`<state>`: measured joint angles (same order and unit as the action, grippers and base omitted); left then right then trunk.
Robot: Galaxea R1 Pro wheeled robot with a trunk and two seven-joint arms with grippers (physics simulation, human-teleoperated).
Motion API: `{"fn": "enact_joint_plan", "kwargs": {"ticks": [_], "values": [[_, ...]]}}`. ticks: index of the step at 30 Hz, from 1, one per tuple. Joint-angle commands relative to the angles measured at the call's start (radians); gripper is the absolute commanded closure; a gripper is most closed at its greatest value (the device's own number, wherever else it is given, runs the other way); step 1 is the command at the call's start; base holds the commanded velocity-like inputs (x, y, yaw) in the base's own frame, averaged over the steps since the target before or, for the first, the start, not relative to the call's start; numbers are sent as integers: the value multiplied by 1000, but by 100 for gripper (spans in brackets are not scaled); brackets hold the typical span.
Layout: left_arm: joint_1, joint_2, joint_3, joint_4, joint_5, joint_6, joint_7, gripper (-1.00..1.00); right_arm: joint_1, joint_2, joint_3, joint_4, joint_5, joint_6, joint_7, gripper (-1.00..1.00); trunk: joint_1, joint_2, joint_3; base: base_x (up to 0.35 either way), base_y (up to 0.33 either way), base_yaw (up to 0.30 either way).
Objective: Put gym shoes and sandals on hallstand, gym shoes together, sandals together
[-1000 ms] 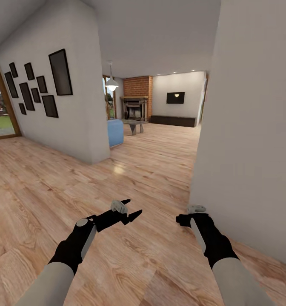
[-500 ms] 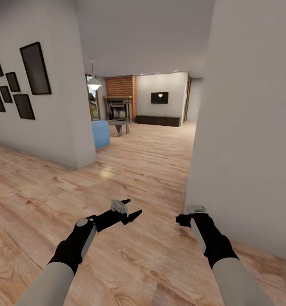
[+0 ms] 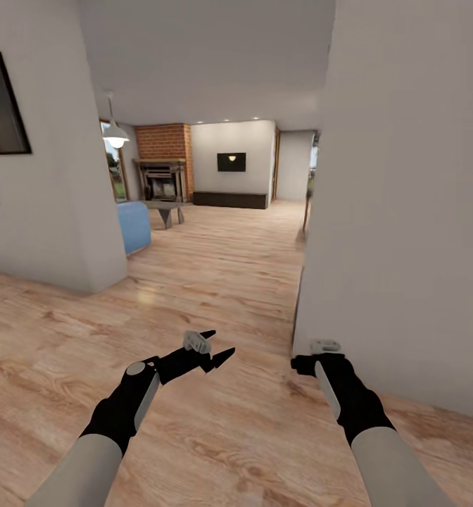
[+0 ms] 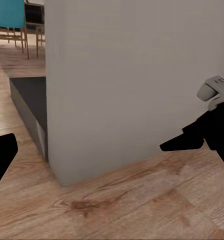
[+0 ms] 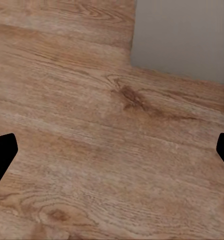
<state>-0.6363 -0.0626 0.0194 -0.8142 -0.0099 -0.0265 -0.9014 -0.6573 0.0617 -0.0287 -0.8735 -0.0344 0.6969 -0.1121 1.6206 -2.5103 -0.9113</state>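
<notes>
View has swung right — wall (image 3: 405, 211) nears; your left gripper (image 3: 212, 348) and right gripper (image 3: 314, 355) hang open, empty — shoes unfound.

Even soft daylight, slightly blurred renders

A home interior is showing here — warm wood-plank floor (image 3: 215, 274) running between plain white walls (image 3: 405, 211) toward a living room, where a brick fireplace (image 3: 162, 158), a wall-mounted television (image 3: 231, 162), a blue sofa (image 3: 132, 225) and a pendant lamp (image 3: 115, 139) are sitting — with dark picture frames (image 3: 3, 116) hanging nearby.
</notes>
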Motion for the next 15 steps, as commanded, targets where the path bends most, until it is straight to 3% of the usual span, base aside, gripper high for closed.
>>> {"fn": "enact_joint_plan", "kwargs": {"ticks": [1, 8, 15], "values": [[0, 0, 2, 0, -1, -3, -3, -100, -1, 1, -2, -1, -4, 4, -4, -100, 0, 0, -1, 205, 267, -300], [0, 0, 2, 0, -1, -3, -3, -100, -1, 1, -2, -1, -4, 4, -4, -100, 0, 0, -1, 264, 201, -300], [0, 0, 2, 0, -1, -3, -3, -100, -1, 1, -2, -1, -4, 4, -4, -100, 0, 0, -1, 273, 26, -300]]}}
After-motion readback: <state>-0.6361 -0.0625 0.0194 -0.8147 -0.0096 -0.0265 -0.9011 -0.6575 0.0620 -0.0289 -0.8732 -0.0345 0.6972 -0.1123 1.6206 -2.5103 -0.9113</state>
